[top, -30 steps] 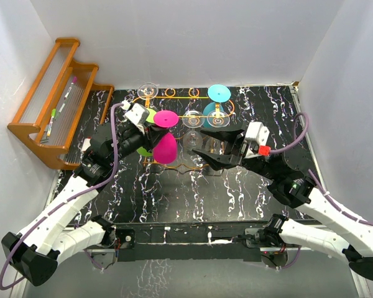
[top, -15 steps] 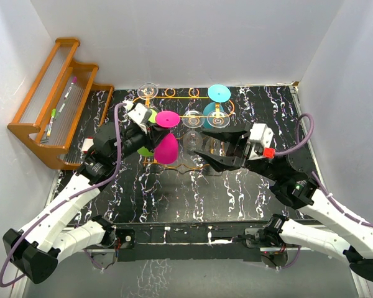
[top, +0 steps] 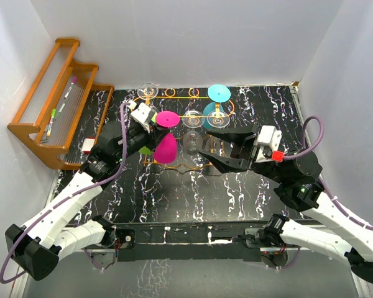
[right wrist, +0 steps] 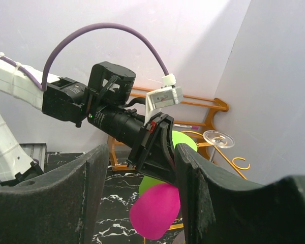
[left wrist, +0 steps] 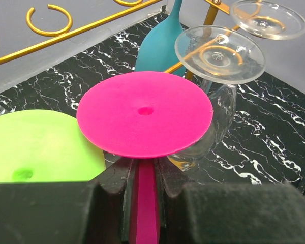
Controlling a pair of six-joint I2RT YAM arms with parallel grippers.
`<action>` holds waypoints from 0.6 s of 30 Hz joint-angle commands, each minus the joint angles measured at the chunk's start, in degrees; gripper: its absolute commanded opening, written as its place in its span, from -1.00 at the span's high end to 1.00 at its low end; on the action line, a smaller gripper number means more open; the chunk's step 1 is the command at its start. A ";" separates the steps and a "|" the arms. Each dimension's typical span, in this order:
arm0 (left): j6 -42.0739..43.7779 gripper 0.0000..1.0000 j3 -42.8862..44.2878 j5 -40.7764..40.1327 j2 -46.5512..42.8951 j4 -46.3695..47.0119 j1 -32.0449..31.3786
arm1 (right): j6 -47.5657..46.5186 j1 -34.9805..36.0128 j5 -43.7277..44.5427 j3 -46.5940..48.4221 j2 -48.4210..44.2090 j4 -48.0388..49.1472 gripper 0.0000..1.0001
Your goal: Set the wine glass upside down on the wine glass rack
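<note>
We are holding the pink wine glass point(left wrist: 145, 114) upside down. Its stem is pinched between the narrowly closed fingers of the left tool point(left wrist: 143, 178), and its foot is sitting just above the fingertips. The wine glass rack point(left wrist: 66, 38) is lying beyond that tool, with an inverted teal glass point(left wrist: 160, 48) and clear glass point(left wrist: 218, 51) ahead and a green glass point(left wrist: 35, 147) on its left. The pink glass is staying where it was a second ago. The right tool point(top: 212, 151), half spread and holding nothing, is facing the pink glass over the worktop point(top: 193, 192), and its wrist is pulling back rightward.
</note>
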 commanded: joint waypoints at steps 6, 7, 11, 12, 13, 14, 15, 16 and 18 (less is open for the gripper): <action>0.75 0.77 1.29 0.04 -0.15 -0.21 -0.41 | -0.07 0.31 0.30 0.26 -1.54 1.05 -0.13; 0.67 0.77 1.45 0.24 -0.21 -0.50 -0.45 | -0.08 0.31 0.30 0.17 -1.61 1.01 -0.13; 0.41 0.67 1.52 0.91 -0.68 -1.04 -0.41 | -0.04 0.32 0.32 0.08 -1.72 1.00 -0.13; 0.43 0.65 1.52 0.93 -0.76 -1.14 -0.41 | 0.08 0.31 0.33 0.10 -1.72 0.99 -0.13; 0.61 0.64 1.52 0.89 -0.79 -1.18 -0.42 | 0.05 0.31 0.24 0.12 -1.72 1.00 -0.13; 0.67 0.62 1.52 0.85 -0.78 -1.19 -0.41 | 0.07 0.33 0.22 0.10 -1.72 1.04 -0.13; 0.81 0.59 1.59 0.73 -0.71 -1.27 -0.42 | 0.08 0.34 0.24 0.10 -1.72 0.96 -0.13; 0.84 0.57 1.66 0.63 -0.76 -1.28 -0.41 | 0.05 0.31 0.22 0.10 -1.74 0.93 -0.13; 0.81 0.53 1.82 1.28 -0.76 -1.29 -0.43 | 0.05 0.29 0.73 0.00 -1.85 1.05 -0.13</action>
